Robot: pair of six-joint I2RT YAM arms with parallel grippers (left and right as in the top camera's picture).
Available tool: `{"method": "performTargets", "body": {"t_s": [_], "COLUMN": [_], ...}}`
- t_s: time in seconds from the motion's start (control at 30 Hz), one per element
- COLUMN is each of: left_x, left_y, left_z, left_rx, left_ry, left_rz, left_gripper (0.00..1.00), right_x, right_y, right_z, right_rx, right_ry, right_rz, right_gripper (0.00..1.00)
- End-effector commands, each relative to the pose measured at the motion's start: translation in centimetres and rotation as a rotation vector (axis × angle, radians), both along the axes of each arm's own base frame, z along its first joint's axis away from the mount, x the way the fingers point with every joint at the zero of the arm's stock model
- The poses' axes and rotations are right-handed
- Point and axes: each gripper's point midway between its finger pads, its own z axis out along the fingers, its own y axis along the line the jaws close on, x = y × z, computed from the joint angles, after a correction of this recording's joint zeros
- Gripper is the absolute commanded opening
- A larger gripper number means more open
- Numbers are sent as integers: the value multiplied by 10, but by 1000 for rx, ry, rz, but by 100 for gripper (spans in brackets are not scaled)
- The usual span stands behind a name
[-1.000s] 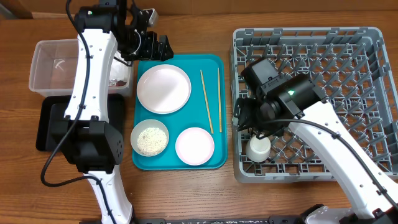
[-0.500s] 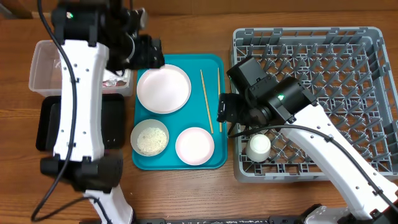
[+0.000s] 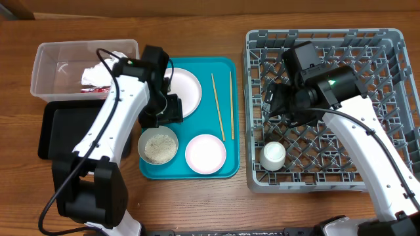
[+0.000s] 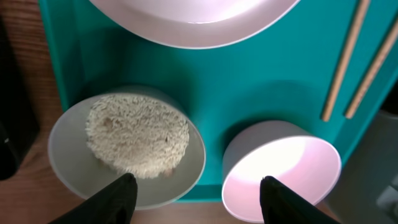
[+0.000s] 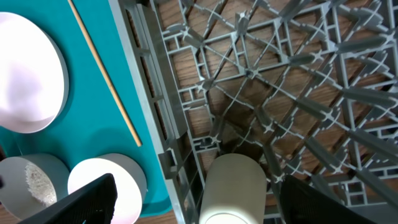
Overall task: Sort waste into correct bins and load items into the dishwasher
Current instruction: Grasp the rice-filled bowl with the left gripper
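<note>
Hidden or hard to read
- Overhead: the left arm (image 3: 115, 121) covers the 8 o'clock part of the plate (image 3: 187, 88) and masks its own fingers, so their spread cannot be read from above.
- The right arm's end is a dark mass over the 9 o'clock side of the dish rack (image 3: 367, 78).
- The clear tub (image 3: 49, 72) sits at 10 o'clock on the table (image 3: 197, 206). The napkin (image 3: 105, 64) and wrapper (image 3: 90, 81) are bunched at its 3 o'clock end and their outlines are hard to separate.
- The black tray (image 3: 59, 131) lies just at 6 o'clock of the tub, partly under the arm.

What the wrist views add
- The left gripper (image 4: 198, 183) has its fingers spread wide and holds nothing.
- One finger is over the rim of the rice bowl (image 4: 68, 155), with rice (image 4: 137, 140) heaped inside. The other is over the empty bowl (image 4: 283, 168).
- The plate is cut off at 12 o'clock and the chopsticks (image 4: 348, 59) at 2 o'clock. All of these sit on the teal tray (image 4: 217, 87).
- The right gripper (image 5: 199, 183) is also spread and empty.
- The cup (image 5: 231, 186) lies between the fingers and clear of both. It is in the rack's 7 o'clock corner and cut off at the frame bottom.
- This view shows only one chopstick. Overhead shows two, side by side near the tray's 3 o'clock edge.
</note>
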Motion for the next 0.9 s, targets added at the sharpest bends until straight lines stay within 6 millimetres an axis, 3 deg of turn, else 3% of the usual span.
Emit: {"method": "performTargets", "body": {"t_s": [0.0, 0.33, 0.57, 0.63, 0.8, 0.87], "left_x": [-3, -13, -19, -19, -19, -20], "left_y": [-4, -13, -3, -3, -4, -6], "left_z": [-21, -61, -82, -85, -86, -85], "left_rx": [31, 59, 110, 108, 103, 91], "left_ry": [-16, -39, -48, -49, -53, -46], "left_rz": [24, -44, -45, -45, -44, -45], "left_gripper": [63, 46, 32, 27, 4, 4], "right_x": [6, 7, 7, 7, 7, 7], "right_y": [-2, -2, -2, -2, -3, -3], "right_z": [8, 8, 8, 8, 8, 8], "right_rx": [-8, -8, -8, -8, -15, -16], "right_ry": [-33, -33, -33, -33, -36, -36], "right_rz": [19, 19, 19, 19, 17, 17], "right_gripper": [86, 86, 86, 86, 86, 86]}}
